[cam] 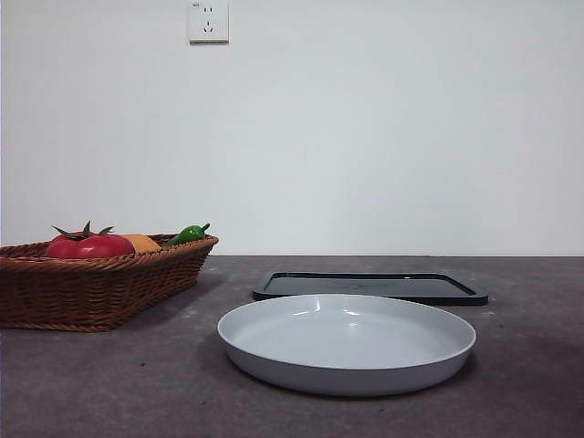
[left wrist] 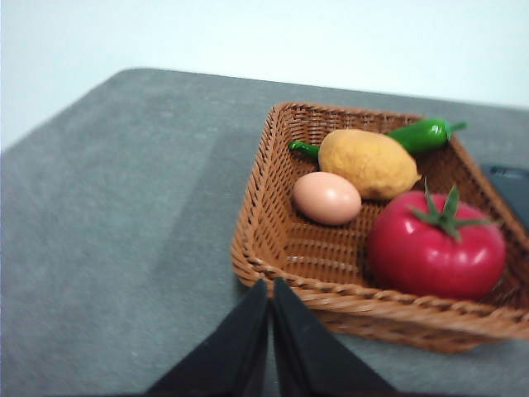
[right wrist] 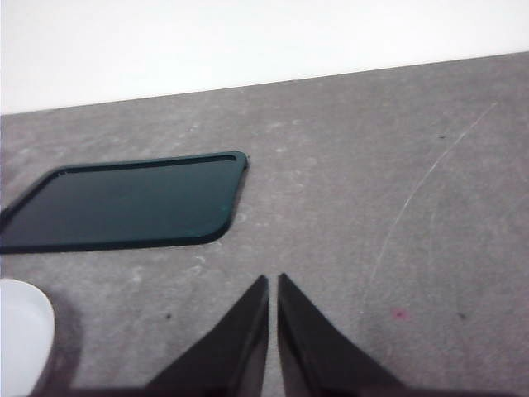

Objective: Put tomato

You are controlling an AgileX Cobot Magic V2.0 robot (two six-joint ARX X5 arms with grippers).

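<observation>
Tomato (left wrist: pixel 436 250): glossy red, round, dark green spiky calyx on top. Sits in the wicker basket (left wrist: pixel 273 248), in the near right corner as the left wrist view shows it; touching or nearly touching the orange-yellow lumpy fruit (left wrist: pixel 369 163).

Clock directions, front view, from the grey plate (cam: pixel 347 343): basket at about 9–10 o'clock, black tray (cam: pixel 370 286) just behind at 12. Tomato (cam: pixel 89 245) pokes above the basket rim (cam: pixel 109 265), with the orange fruit (cam: pixel 141 242) and green pepper (cam: pixel 189 234) beside it.

Left claw (left wrist: pixel 270 285): jaws pinched together to a thin slit, holding nothing. It hovers above the worktop (left wrist: pixel 124 248) just outside the basket's near rim, pointed toward the basket. Not touching the tomato.

Right claw (right wrist: pixel 273 281): jaws likewise closed to a slit, empty, over bare worktop (right wrist: pixel 397 207) near the tray's corner (right wrist: pixel 124 203); sliver of the plate (right wrist: pixel 21 339) at the frame edge.

View differences:
- Left wrist view alone shows the egg (left wrist: pixel 326 198), beige, lying beside the orange fruit; the basket wall hides it in the front view. It also shows the pepper (left wrist: pixel 421 135) lying behind the orange fruit.
- Front view shows neither arm, but gives the whole plate and the wall socket (cam: pixel 208 21).
- Right wrist view shows no basket.
</observation>
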